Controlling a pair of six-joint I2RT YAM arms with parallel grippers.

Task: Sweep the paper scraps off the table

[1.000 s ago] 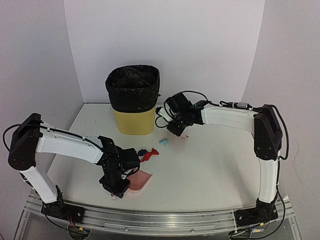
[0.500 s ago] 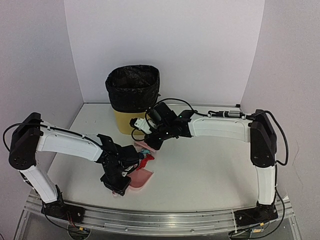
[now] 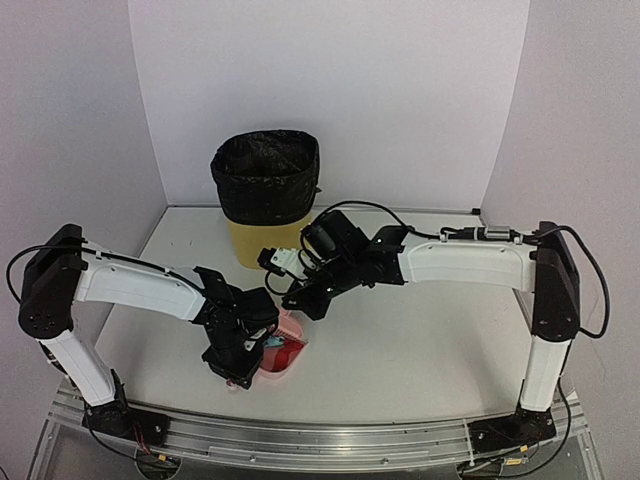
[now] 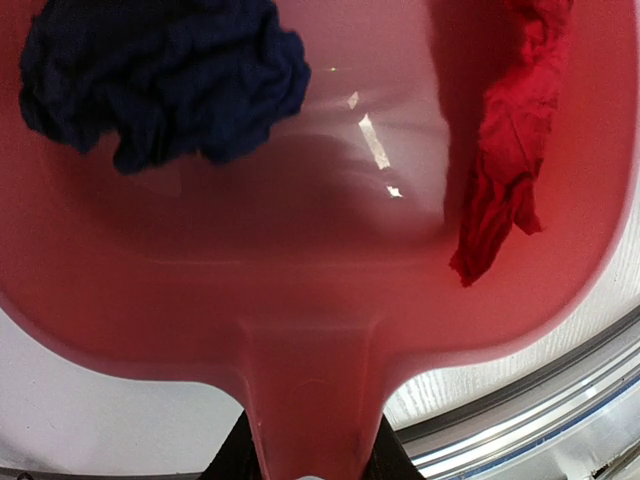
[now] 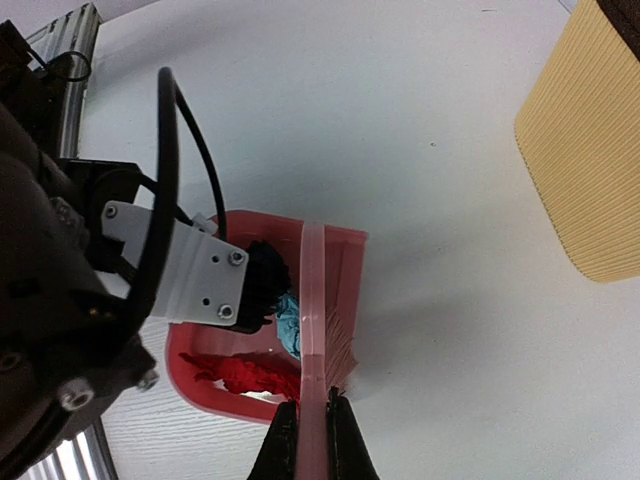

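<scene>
My left gripper (image 3: 232, 368) is shut on the handle of the pink dustpan (image 3: 283, 355), which lies on the table (image 3: 420, 340) near the front left. The left wrist view shows the pan (image 4: 330, 270) holding a navy scrap (image 4: 160, 85) and a red scrap (image 4: 505, 150). My right gripper (image 3: 312, 300) is shut on the pink brush (image 5: 316, 330), whose bristles stand at the pan's open edge. In the right wrist view the pan (image 5: 345, 262) holds a red scrap (image 5: 250, 377), a light blue scrap (image 5: 289, 322) and a dark scrap (image 5: 266, 275).
A yellow bin with a black liner (image 3: 266, 200) stands at the back of the table; its side shows in the right wrist view (image 5: 590, 170). The metal rail (image 3: 330, 440) runs along the front edge, close to the dustpan.
My right arm swung left and toward the front, dragging the brush across the table to the dustpan's mouth. The light blue and red scraps went from the table into the pan.
</scene>
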